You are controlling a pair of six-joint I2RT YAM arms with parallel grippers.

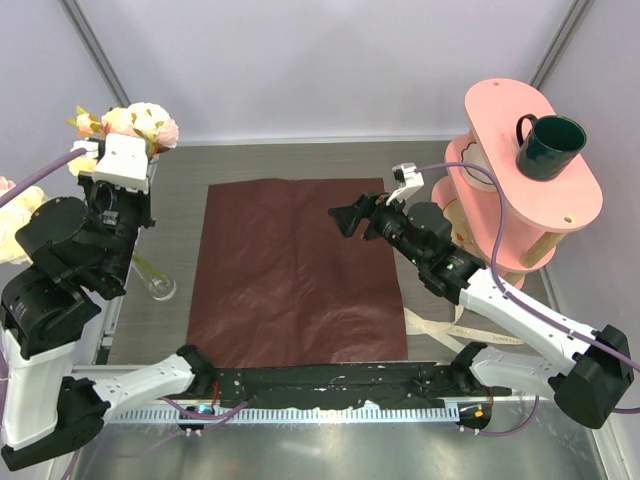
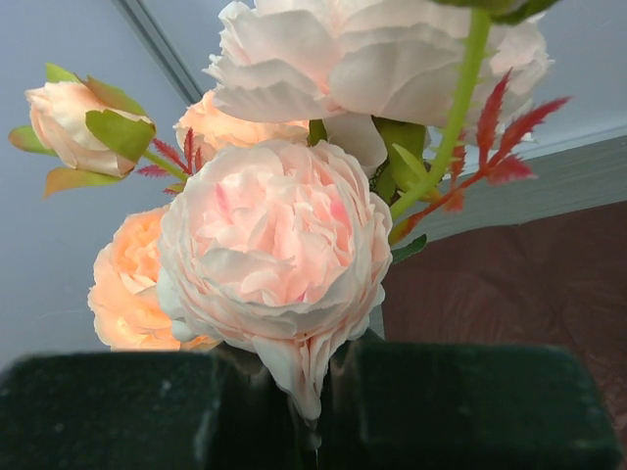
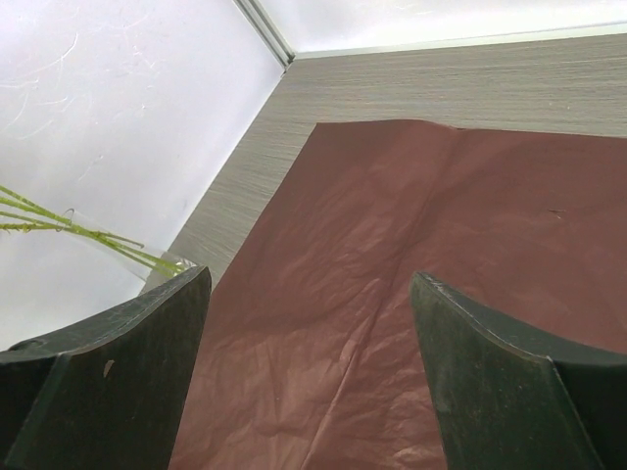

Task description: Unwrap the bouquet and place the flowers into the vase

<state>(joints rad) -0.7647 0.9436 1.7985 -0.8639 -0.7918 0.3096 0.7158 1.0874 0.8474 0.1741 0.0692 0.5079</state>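
Observation:
The flowers (image 2: pixel 279 250), pink and cream-peach roses with green leaves, fill the left wrist view. My left gripper (image 2: pixel 313 411) is shut on them just below the blooms. In the top view the flowers (image 1: pixel 140 122) are held high at the far left. Their thin green stems (image 3: pixel 93 235) run down into the clear glass vase (image 1: pixel 160 286), which stands at the table's left side beside my left arm. The dark red wrapping paper (image 1: pixel 300 270) lies flat and unfolded mid-table. My right gripper (image 1: pixel 347 216) hovers open over the paper's far right part, with nothing between its fingers (image 3: pixel 127 382).
A cream ribbon (image 1: pixel 432 325) lies loose by the paper's near right corner. A pink two-tier shelf (image 1: pixel 530 150) stands at the right with a dark green mug (image 1: pixel 549 147) on top. White walls close in the left and back of the table.

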